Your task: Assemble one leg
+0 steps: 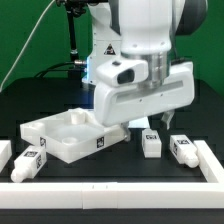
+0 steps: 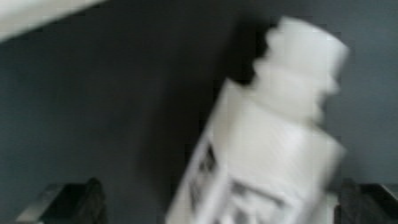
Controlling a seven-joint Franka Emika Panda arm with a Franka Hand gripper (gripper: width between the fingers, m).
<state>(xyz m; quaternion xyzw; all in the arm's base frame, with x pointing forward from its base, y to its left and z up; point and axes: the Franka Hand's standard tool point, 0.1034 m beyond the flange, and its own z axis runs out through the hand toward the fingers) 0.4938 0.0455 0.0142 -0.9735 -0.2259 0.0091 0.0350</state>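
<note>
Gripper (image 1: 160, 121) low over black table (image 1: 120, 166), jaws spread wide w/ nothing held, leg (image 1: 150, 143) lying just under it, blurred btwn fingers (image 2: 71, 203) in wrist view, white tray-like piece (image 1: 65, 135) at ext. view's left

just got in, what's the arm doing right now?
The Panda's claw is low over the table, above one leg next to the large white tray-like piece. The blurred wrist view shows a leg between the fingers, which look spread with gaps either side, so nothing seems gripped. Other legs sit loose nearby.
</note>
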